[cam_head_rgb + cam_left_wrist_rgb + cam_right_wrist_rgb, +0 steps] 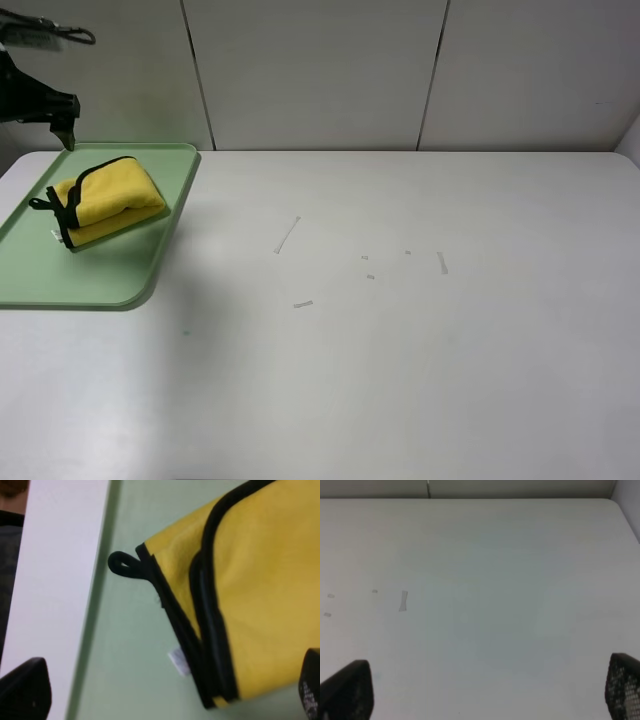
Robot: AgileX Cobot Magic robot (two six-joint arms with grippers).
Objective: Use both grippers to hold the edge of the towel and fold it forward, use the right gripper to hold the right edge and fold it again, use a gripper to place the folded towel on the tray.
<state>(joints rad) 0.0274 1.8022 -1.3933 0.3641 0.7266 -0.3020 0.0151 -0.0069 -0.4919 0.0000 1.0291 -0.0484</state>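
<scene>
White table (400,350): folded towel (110,195) on tray (60,285), below open left claw (66,135).

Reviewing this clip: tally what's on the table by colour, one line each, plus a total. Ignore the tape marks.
Yellow: 1, the folded towel, lying on the tray
Mint green: 1, the tray at the table's left
Total: 2
</scene>
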